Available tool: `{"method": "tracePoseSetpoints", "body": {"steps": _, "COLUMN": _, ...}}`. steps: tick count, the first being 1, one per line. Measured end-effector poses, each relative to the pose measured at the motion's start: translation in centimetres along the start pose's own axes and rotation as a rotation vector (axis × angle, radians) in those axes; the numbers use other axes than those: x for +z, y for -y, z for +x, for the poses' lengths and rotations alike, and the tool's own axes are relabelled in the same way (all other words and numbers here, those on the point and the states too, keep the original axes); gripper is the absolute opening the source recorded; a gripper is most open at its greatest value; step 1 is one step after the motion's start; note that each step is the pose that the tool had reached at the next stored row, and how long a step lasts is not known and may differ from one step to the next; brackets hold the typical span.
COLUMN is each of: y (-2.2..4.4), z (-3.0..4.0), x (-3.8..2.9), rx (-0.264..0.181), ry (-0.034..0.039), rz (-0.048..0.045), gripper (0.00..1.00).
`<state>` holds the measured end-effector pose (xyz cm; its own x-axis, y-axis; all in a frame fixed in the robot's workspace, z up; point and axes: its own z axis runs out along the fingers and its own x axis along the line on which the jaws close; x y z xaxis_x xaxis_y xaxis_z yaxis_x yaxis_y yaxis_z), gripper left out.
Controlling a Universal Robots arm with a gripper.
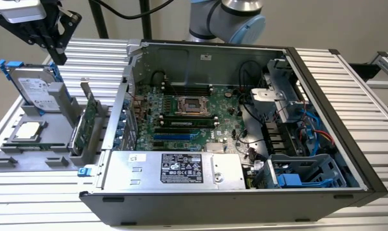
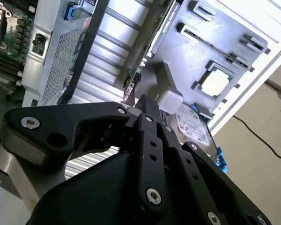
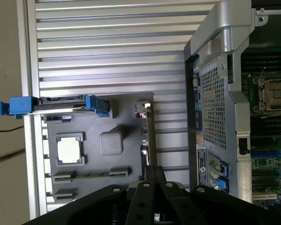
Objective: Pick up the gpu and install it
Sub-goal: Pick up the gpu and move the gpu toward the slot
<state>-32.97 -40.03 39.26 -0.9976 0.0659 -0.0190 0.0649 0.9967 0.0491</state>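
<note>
Black linkage of the tool (image 3: 155, 172) sits closest to the lens in both wrist views. I read its fingers as pressed together, with nothing between them. In the exterior view the tool hangs in the air above the hard drive (image 1: 36, 89), which stands on edge on its blue rails, clear of everything.

The gpu (image 1: 89, 118) is below the tool and off toward the computer case (image 1: 245, 199). It stands upright on its long edge in a slot of the grey holder (image 1: 14, 161), green board showing, untouched. It lies between the hard drive and the case wall.

A processor chip (image 1: 28, 130) lies flat in the holder, below the tool and in front of the hard drive in the exterior view.

The case is open, motherboard (image 1: 181, 122) exposed. Holder and case both rest on the slatted bench (image 1: 374, 96).
</note>
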Motion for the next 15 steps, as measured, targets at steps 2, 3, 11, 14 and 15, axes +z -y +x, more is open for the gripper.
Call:
{"method": "tracePoseSetpoints", "body": {"steps": 2, "y": 0.0, "z": 0.0, "x": 0.0, "rx": 0.0, "ry": 0.0, "rz": 0.0, "gripper": 0.0}}
{"method": "tracePoseSetpoints", "body": {"steps": 3, "y": 0.0, "z": 0.0, "x": 0.0, "rx": 0.0, "ry": 0.0, "rz": 0.0, "gripper": 0.0}}
{"method": "tracePoseSetpoints", "body": {"steps": 11, "y": 0.0, "z": 0.0, "x": 0.0, "rx": 0.0, "ry": -0.0001, "rz": 0.0001, "gripper": 1.0}}
{"method": "tracePoseSetpoints", "body": {"steps": 14, "y": 0.0, "z": 0.0, "x": 0.0, "rx": 0.0, "ry": 0.0, "rz": 0.0, "gripper": 1.0}}
{"method": "tracePoseSetpoints", "body": {"steps": 15, "y": 0.0, "z": 0.0, "x": 0.0, "rx": 0.0, "ry": -0.0001, "rz": 0.0, "gripper": 1.0}}
